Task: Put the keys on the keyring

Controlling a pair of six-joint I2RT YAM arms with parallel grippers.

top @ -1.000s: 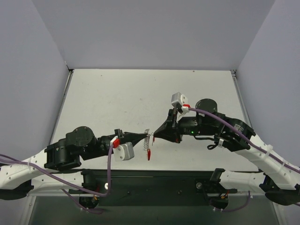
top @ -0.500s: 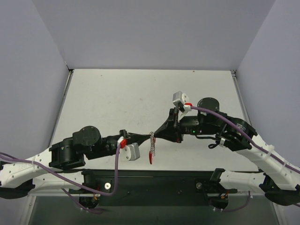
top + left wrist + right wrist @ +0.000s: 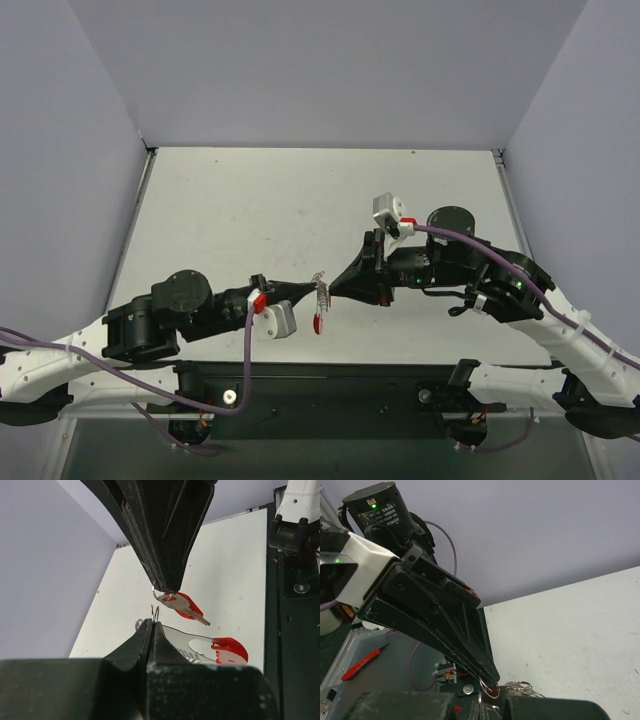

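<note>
Meeting tip to tip above tabletop (image 3: 250, 210): left pincer (image 3: 152, 625) clamped on keyring (image 3: 155, 613) wire, right pincer (image 3: 162, 582) clamped at key (image 3: 176, 601) top (thin holds, both). Any tug could drop either.

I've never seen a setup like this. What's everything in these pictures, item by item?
table: one, white, under both arms.
walls: three, pale grey-lilac, around the table's left, far and right sides.
keys: two, one plain silver and one with a red head, hanging at the tip of the right tool.
keyring: one, thin silver loop with a red band dangling, pinched in the left tool.
cables: two, purple, one along each arm.
arms: two, black and white; left arm and right arm reach in from the near edge.
tools: two, black, both shut, tips close together above the table.
</note>
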